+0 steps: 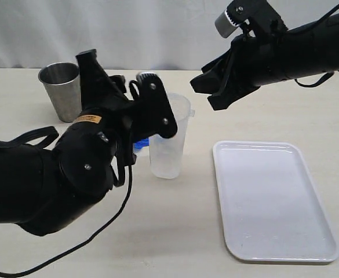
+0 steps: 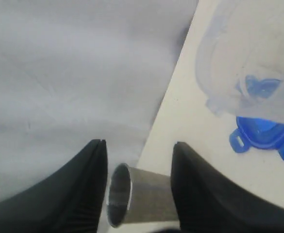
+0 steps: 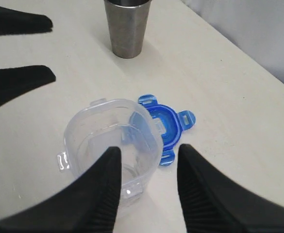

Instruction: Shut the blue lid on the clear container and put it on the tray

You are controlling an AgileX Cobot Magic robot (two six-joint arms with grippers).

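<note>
Both my claws are spread and empty: the left claw (image 2: 138,160) beside the clear container (image 1: 169,139), the right claw (image 3: 146,182) above it. The blue lid (image 3: 165,125) lies on the tabletop (image 1: 169,231); the tray (image 1: 273,200) sits apart, rim unobstructed.

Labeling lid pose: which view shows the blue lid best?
Right wrist view: the blue lid lies flat beside the clear container, mostly unobstructed. Left wrist view shows part through the container wall; exterior view only a sliver behind the left arm.

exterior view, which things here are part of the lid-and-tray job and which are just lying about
Part of the job:
- blue lid, on the table beside the container
- clear container, upright, uncovered
- tray, nothing on it

Just lying about:
- steel cup, upright near the backdrop
</note>
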